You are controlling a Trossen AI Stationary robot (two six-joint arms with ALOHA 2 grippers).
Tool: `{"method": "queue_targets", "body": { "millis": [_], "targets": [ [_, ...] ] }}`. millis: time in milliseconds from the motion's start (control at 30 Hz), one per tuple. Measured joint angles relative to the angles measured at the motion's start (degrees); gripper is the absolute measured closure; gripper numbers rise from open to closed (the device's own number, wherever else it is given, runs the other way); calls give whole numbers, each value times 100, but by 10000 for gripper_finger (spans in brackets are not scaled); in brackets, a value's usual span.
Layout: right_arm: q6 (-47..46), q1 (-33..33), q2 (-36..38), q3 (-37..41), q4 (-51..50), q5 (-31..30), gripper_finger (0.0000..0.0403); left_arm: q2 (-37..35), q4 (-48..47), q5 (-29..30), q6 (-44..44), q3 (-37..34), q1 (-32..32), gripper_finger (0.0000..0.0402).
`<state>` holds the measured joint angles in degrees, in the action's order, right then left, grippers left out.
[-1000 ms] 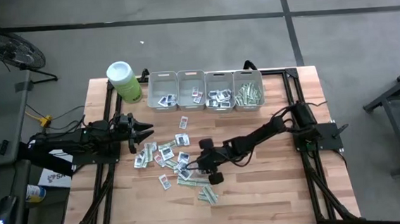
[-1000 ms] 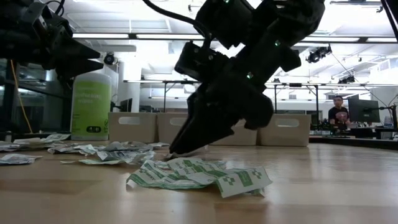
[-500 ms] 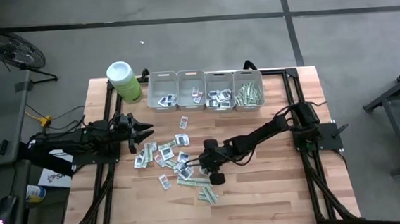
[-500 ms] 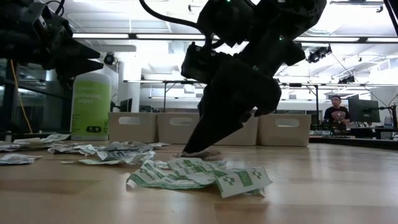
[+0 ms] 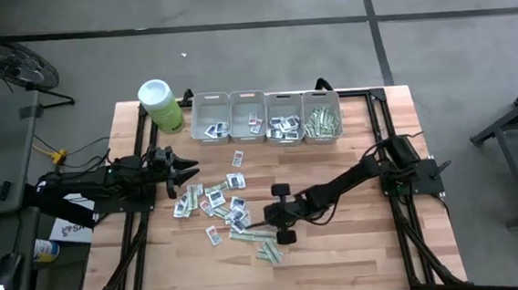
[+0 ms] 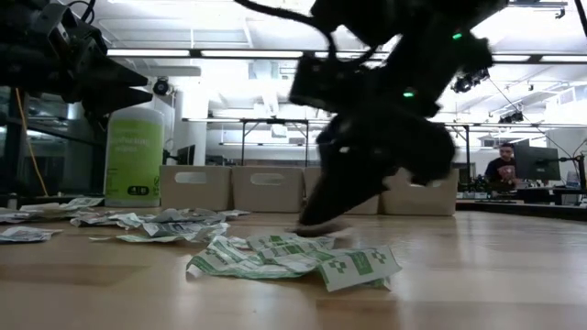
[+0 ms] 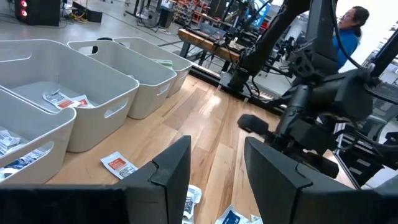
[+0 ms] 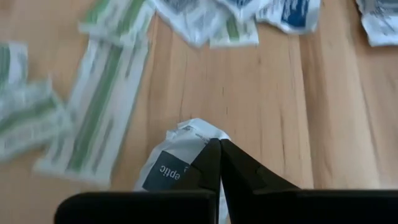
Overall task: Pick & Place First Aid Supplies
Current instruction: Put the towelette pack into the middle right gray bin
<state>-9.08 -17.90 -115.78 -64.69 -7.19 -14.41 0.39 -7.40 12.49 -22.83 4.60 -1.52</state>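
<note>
Wooden slats form the table [image 5: 358, 248], set on a grey floor, with a workshop and a seated person [image 6: 500, 167] visible far behind. Along its far edge stand four grey bins [image 5: 266, 117], each holding a few packets, beside a lime-green canister [image 5: 161, 105]. At the table's left side the left arm waits, its left gripper [image 5: 188, 171] hovering with fingers spread just beside the scattered first aid supplies [image 5: 222, 205], a loose spread of small white and green-striped packets across the table's middle. From the right side the right arm reaches low into that scatter; the right gripper [image 8: 219, 163] has its fingertips pressed together, pinching a crumpled white packet with a dark label [image 8: 177, 158] at the table surface, near long green-and-white strips [image 8: 99, 115].
</note>
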Motion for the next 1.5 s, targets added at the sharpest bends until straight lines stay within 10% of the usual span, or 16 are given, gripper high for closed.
{"method": "queue_targets", "body": {
  "millis": [933, 1500],
  "targets": [
    [-3179, -928, 1121, 4, -4177, -2180, 403, 0, 0, 0, 0, 0, -1, 252],
    [-4060, -359, 1983, 1281, -3066, -4537, 403, 2, 0, 0, 0, -1, 0, 252]
  ]
}}
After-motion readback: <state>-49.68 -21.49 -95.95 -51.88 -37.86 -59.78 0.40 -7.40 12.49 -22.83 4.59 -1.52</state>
